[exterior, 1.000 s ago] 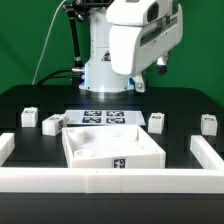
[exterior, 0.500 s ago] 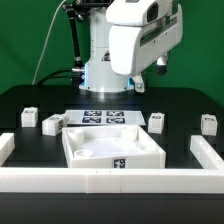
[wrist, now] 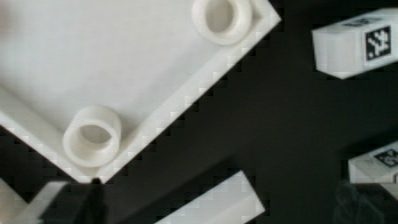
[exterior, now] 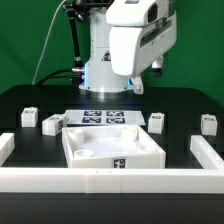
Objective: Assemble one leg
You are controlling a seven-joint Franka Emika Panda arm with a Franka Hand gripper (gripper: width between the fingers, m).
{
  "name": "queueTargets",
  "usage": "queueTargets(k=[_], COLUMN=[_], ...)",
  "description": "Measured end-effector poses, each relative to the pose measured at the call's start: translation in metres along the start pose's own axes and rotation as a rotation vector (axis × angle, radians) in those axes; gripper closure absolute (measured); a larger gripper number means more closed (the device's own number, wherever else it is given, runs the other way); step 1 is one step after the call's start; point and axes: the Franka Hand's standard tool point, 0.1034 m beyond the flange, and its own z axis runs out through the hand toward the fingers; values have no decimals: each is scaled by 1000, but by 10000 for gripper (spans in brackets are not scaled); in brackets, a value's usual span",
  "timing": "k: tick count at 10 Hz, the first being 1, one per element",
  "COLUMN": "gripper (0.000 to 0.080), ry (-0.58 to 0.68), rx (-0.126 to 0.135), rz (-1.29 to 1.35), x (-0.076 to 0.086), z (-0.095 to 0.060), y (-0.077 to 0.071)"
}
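Four small white legs with marker tags lie on the black table: two at the exterior view's left (exterior: 28,116) (exterior: 52,123) and two at its right (exterior: 155,121) (exterior: 207,123). The large white square panel (exterior: 110,148) lies between them, near the front. My gripper (exterior: 138,84) hangs high above the table behind the panel, touching nothing. In the wrist view the gripper (wrist: 214,215) looks open and empty, with two dark fingers (wrist: 71,200) showing. That view shows the panel (wrist: 107,60), two of its corner sockets (wrist: 222,18) (wrist: 93,135), and two legs (wrist: 365,45) (wrist: 377,160).
The marker board (exterior: 103,118) lies flat behind the panel. A low white wall runs along the front (exterior: 110,181) and up both sides (exterior: 6,146) (exterior: 206,150). The robot base (exterior: 105,75) stands at the back.
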Motion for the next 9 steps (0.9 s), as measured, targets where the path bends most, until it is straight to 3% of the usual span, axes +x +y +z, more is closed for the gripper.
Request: queueTargets(k=[3, 4, 7, 8, 9], gripper=[150, 150, 150, 150, 150], ry=[21, 10, 4, -2, -14], rx=[-127, -132, -127, -150, -202], rz=[-207, -216, -211, -267, -376], x=[-32, -40, -41, -41, -44], z=[15, 23, 25, 26, 31], y=[16, 18, 18, 20, 20])
